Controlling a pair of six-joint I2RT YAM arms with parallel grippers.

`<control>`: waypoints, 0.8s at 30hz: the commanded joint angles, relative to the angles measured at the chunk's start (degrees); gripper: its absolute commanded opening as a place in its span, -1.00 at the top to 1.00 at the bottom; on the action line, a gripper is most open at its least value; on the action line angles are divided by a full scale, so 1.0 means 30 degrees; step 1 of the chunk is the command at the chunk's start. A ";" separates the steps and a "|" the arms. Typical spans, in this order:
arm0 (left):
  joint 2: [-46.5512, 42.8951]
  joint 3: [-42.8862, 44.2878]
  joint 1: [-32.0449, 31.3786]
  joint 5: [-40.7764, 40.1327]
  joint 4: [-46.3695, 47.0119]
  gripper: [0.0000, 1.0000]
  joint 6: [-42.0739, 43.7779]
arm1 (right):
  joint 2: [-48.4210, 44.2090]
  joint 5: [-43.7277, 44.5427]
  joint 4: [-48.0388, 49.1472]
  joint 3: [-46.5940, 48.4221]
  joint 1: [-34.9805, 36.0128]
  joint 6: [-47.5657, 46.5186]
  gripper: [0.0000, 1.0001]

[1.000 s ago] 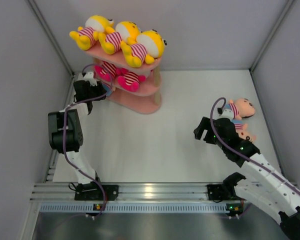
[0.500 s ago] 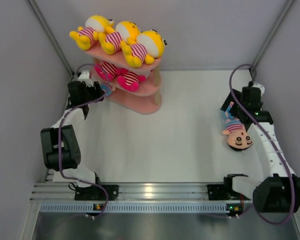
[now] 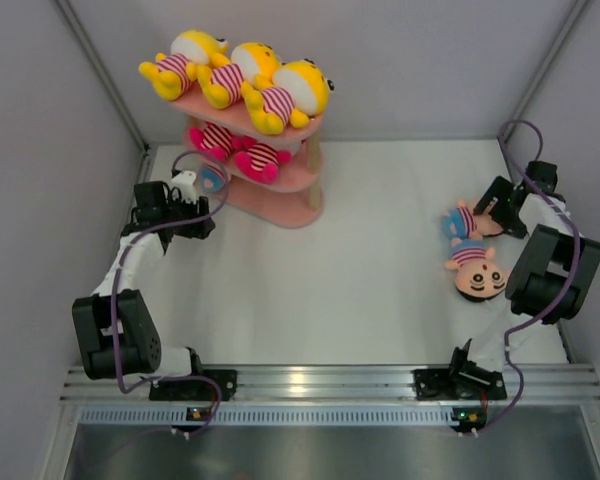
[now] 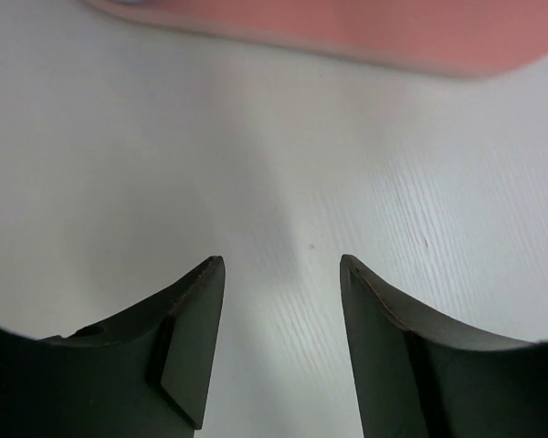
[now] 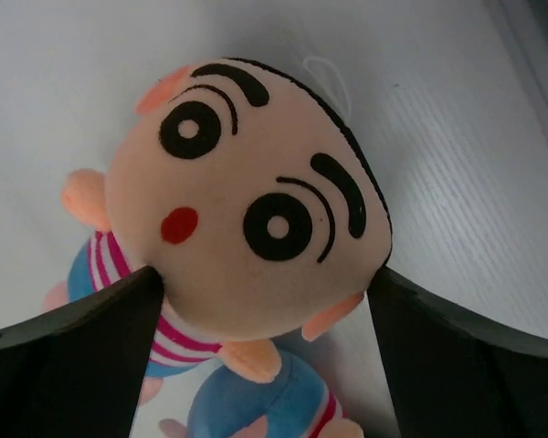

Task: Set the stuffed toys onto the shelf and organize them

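Observation:
The pink shelf (image 3: 280, 212) stands at the back left. Three yellow toys (image 3: 250, 75) lie on its top board and two pink-and-white toys (image 3: 242, 150) on the middle board. A bit of blue and peach toy (image 3: 212, 178) shows at the left end of the lowest board. My left gripper (image 3: 205, 218) is open and empty over the table, just left of the shelf's base (image 4: 393, 36). Two peach-faced toys lie at the right, a near one (image 3: 477, 275) and a far one (image 3: 460, 222). My right gripper (image 3: 495, 207) is open, its fingers against both sides of the far toy's head (image 5: 256, 210).
Grey walls close in the table on the left, back and right. The right arm's purple cable (image 3: 525, 135) loops near the right wall. A metal rail (image 3: 300, 385) runs along the near edge.
My left gripper has drawn back from the shelf's left end toward the near side. My right arm has swung out to the right wall, its gripper now at the far toy's head.

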 commanded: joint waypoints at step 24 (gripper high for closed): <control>-0.1515 0.3500 -1.0105 0.0765 -1.2171 -0.15 0.4314 | -1.1570 0.3427 0.2584 -0.5854 1.6130 0.8238 1.00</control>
